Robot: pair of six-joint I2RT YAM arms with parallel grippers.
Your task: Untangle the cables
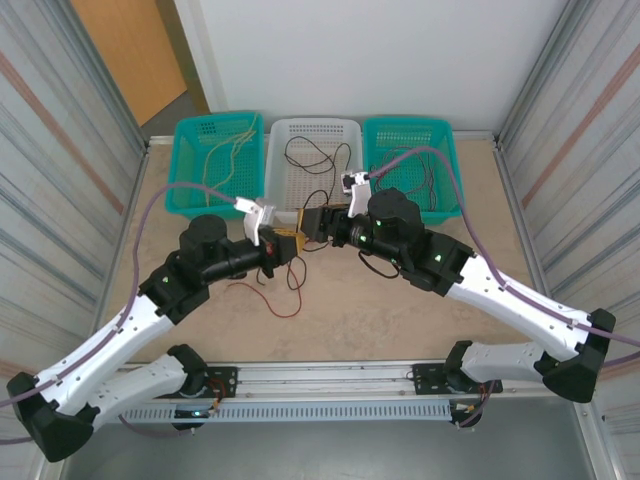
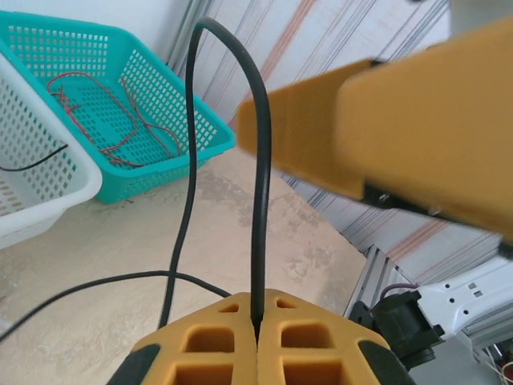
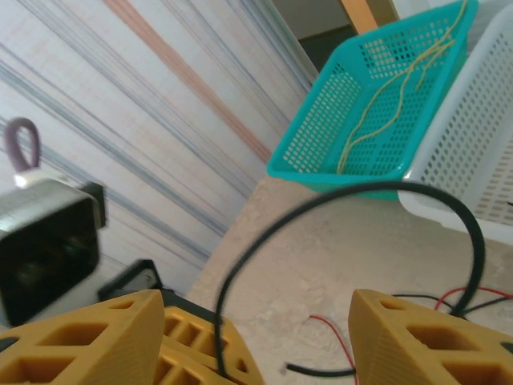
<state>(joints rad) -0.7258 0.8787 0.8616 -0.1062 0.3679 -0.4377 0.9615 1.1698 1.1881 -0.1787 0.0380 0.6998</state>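
Observation:
A black cable (image 2: 258, 200) rises in a loop from my left gripper (image 2: 256, 311), which is shut on it; the loop's other end trails onto the table. My right gripper (image 3: 256, 321) is open, its fingers (image 3: 417, 337) standing on both sides of that black cable (image 3: 385, 192) just beyond the left gripper's tips. From above, the left gripper (image 1: 285, 243) and right gripper (image 1: 318, 222) meet tip to tip in front of the white basket. A red cable (image 1: 265, 295) and more black cable (image 1: 297, 272) lie on the table under them.
Three baskets line the far edge: a teal basket (image 1: 190, 165) holding yellow cables, a white basket (image 1: 278, 170) holding black cables, and a teal basket (image 1: 445, 150) holding dark and red cables. Striped walls stand left and right; a rail runs along the near edge.

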